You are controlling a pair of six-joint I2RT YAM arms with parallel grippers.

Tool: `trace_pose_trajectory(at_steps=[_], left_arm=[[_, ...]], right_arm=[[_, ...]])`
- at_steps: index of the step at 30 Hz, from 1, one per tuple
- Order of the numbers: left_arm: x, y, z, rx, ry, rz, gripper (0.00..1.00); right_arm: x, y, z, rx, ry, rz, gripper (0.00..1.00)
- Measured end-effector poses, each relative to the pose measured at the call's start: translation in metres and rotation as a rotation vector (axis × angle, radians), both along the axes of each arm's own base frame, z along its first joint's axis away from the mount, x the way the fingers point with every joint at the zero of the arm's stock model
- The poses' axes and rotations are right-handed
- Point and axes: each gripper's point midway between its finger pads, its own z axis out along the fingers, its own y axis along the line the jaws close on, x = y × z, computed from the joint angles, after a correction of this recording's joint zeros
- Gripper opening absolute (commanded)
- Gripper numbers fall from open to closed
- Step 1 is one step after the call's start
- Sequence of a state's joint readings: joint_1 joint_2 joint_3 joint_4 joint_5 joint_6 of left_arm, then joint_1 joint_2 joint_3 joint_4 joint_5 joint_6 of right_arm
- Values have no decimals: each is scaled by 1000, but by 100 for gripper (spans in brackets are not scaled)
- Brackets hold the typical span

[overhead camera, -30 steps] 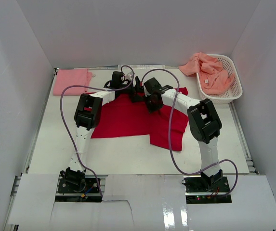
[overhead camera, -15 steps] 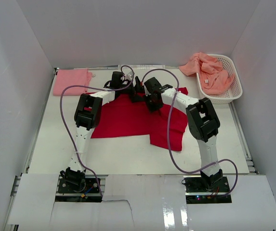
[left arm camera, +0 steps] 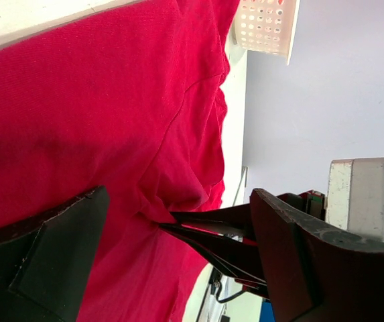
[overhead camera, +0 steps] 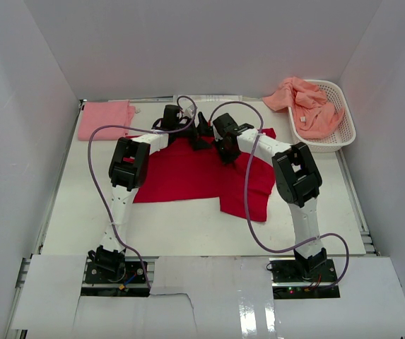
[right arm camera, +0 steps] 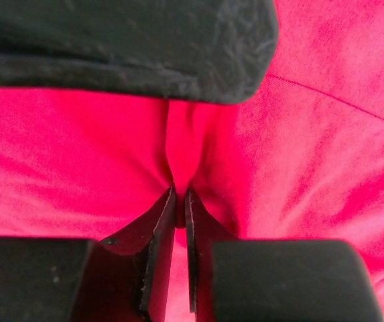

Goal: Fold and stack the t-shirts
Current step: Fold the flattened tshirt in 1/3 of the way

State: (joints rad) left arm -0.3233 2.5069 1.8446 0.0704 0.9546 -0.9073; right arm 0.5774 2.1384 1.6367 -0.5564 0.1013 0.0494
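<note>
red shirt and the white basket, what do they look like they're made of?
Red shirt: soft matte cloth, probably cotton. A fine weave shows, and it puckers into a fold where the right hand pinches it.
White basket: looks like moulded plastic, slightly glossy, with a regular lattice of holes in the wall.

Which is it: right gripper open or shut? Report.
Shut on the red shirt: the right gripper has its fingers nearly together, pinching a ridge of cloth.
</note>
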Motion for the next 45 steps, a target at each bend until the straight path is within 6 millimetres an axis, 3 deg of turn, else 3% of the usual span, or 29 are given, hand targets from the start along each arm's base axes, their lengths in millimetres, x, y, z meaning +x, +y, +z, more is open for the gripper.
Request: trace_pose_trajectory(at_steps=[3,11,14,18,26,32,33,34,40,42,45], left_arm=[[0,0,0,-1,-1,0,98],[0,0,0,-1,-2,0,98],[0,0,0,-1,-4,0,98],[0,0,0,-2,-4,0,98],[0,0,0,-2,-4,0,98],[0,0,1,-2,-3,0,98],[1,0,1,-2,-3,1,98],[1,0,1,-2,-3,1,98],[1,0,1,-2,-2,1,98],[1,0,1,-2,-2,1,98],[1,0,1,-2,-1,1,98]], right_arm=[[1,1,7,-3,5,2,14],[23,15,59,9,-18,19,17],[23,17,70,12,-8,30,17],[8,16,65,12,60,48,15],[-36,17,36,49,256,89,15],[-47,27,35,108,307,113,14],[-48,30,36,123,311,116,19],[-48,32,37,138,317,115,31],[-44,33,37,144,299,75,53],[-46,23,34,114,280,40,54],[-64,-2,32,77,286,-30,52]])
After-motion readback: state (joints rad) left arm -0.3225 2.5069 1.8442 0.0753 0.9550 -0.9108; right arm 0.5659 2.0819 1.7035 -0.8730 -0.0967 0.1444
